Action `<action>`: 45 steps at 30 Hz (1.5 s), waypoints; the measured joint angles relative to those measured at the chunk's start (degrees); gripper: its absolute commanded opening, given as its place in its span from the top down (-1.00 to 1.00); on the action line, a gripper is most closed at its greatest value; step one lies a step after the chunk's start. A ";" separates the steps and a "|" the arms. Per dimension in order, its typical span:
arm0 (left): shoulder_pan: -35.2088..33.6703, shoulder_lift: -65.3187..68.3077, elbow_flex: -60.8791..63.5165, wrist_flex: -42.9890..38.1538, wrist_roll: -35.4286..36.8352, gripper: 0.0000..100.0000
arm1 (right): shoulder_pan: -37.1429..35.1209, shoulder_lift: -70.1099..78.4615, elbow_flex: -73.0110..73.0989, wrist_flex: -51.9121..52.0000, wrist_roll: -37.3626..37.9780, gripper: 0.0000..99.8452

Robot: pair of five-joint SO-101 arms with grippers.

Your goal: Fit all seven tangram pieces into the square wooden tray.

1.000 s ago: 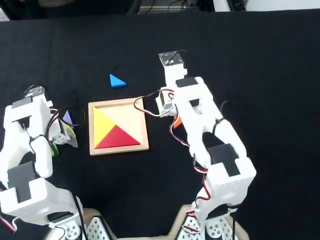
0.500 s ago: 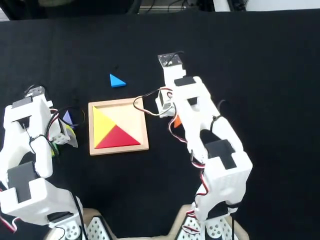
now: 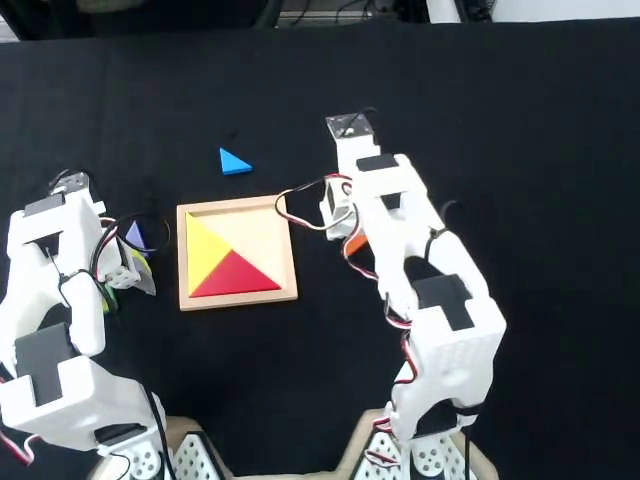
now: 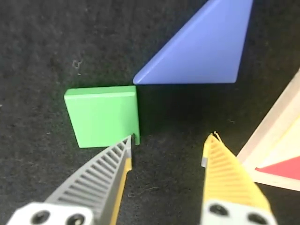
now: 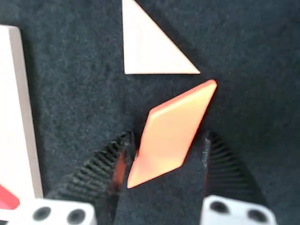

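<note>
The square wooden tray (image 3: 283, 222) holds a yellow triangle (image 3: 203, 250) and a red triangle (image 3: 236, 273). Right of the tray, my right gripper (image 5: 165, 143) is open low over the cloth. An orange parallelogram (image 5: 171, 133) lies between its fingers, touching one and clear of the other. A pale triangle (image 5: 147, 44) lies just past it. My left gripper (image 4: 169, 145) is open left of the tray, with bare cloth between its fingertips. A green square (image 4: 102, 115) and a purple triangle (image 4: 201, 47) lie just ahead of it. A small blue triangle (image 3: 234, 162) rests beyond the tray.
The tray's corner (image 4: 276, 136) lies close beside the left gripper, and its side wall (image 5: 16, 117) runs near the right gripper. Black cloth (image 3: 520, 150) covers the table, with wide free room to the right and at the back.
The right arm has shifted slightly to the right, away from the tray, over the orange parallelogram. The left arm has not moved.
</note>
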 measured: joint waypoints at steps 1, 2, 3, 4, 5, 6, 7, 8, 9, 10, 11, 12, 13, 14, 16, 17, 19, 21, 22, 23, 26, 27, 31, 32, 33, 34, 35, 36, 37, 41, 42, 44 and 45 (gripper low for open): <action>0.00 0.00 0.00 0.00 0.00 0.52 | 0.09 0.00 0.00 0.00 0.00 0.69; 0.00 0.00 0.00 0.00 0.00 0.52 | 0.26 0.00 0.00 0.00 0.00 0.73; 0.00 0.00 0.00 0.00 0.00 0.52 | 0.35 0.00 0.00 0.00 0.35 0.73; 0.00 0.00 0.00 0.00 0.00 0.52 | 0.62 0.00 0.00 0.00 0.88 0.73; 0.00 0.00 0.00 0.00 0.00 0.52 | 0.79 0.00 0.00 0.00 1.41 0.71; 0.00 0.00 0.00 0.00 0.00 0.52 | 0.88 0.00 0.00 0.00 1.58 0.69; 0.00 0.00 0.00 0.00 0.00 0.52 | 0.97 0.00 0.00 0.00 1.76 0.66; 0.00 0.00 0.00 0.00 0.00 0.52 | 1.05 0.00 0.00 0.00 1.76 0.64; 0.00 0.00 0.00 0.00 0.00 0.52 | 1.05 0.00 0.00 0.00 1.76 0.62; 0.00 0.00 0.00 0.00 0.00 0.52 | 1.05 0.00 0.00 0.00 1.76 0.61; 0.00 0.00 0.00 0.00 0.00 0.52 | 0.97 0.00 0.00 0.00 1.76 0.60; 0.00 0.00 0.00 0.00 0.00 0.52 | 0.88 0.00 0.00 0.09 1.76 0.59; 0.00 0.00 0.00 0.00 0.00 0.52 | 0.70 0.00 -0.18 0.53 1.93 0.59; 0.00 0.00 0.00 0.00 0.00 0.52 | 0.70 0.00 -0.97 1.76 1.93 0.58; 0.00 0.00 0.00 0.00 0.00 0.52 | 1.49 0.09 -2.73 4.22 1.93 0.58; 0.00 0.00 0.00 0.00 0.00 0.52 | 1.67 0.09 -3.43 5.01 1.93 0.58; 0.00 0.00 0.00 0.00 0.00 0.52 | 1.85 0.09 -4.22 5.98 1.93 0.57; 0.00 0.00 0.00 0.00 0.00 0.52 | 1.67 0.09 -4.31 6.42 1.93 0.57; 0.00 0.00 0.00 0.00 0.00 0.52 | 1.67 0.09 -4.31 6.42 1.93 0.57; 0.00 0.00 0.00 0.00 0.00 0.52 | 1.67 0.09 -4.31 6.42 1.93 0.57; 0.00 0.00 0.00 0.00 0.00 0.52 | 0.53 0.09 -4.31 6.42 1.93 0.57; 0.00 0.00 0.00 0.00 0.00 0.52 | -0.09 0.09 -4.31 6.42 1.93 0.58; 0.00 0.00 0.00 0.00 0.00 0.52 | -2.20 0.09 -4.31 6.42 1.93 0.58; 0.00 0.00 0.00 0.00 0.00 0.52 | -2.55 0.09 -4.31 6.42 1.93 0.58; 0.00 0.00 0.00 0.00 0.00 0.52 | -2.81 0.09 -4.31 6.42 1.93 0.58; 0.00 0.00 0.00 0.00 0.00 0.52 | -2.81 0.09 -4.31 6.42 1.93 0.58; 0.00 0.00 0.00 0.00 0.00 0.52 | -2.90 0.00 -4.31 6.42 1.93 0.58; 0.00 0.00 0.00 0.00 0.00 0.52 | -2.90 0.00 -4.31 6.42 1.93 0.58; 0.00 0.00 0.00 0.00 0.00 0.52 | -2.90 0.00 -4.31 6.42 1.93 0.58; 0.00 0.00 0.00 0.00 0.00 0.52 | -3.25 -3.34 -4.40 6.42 1.93 0.58; 0.00 0.00 0.00 0.00 0.00 0.52 | -3.34 -3.87 -4.40 6.42 1.93 0.58; 0.00 0.00 0.00 0.00 0.00 0.52 | -3.87 -4.40 -4.40 6.68 1.85 0.58; 0.00 0.00 0.00 0.00 0.00 0.52 | -4.40 -5.01 -4.40 7.12 1.85 0.58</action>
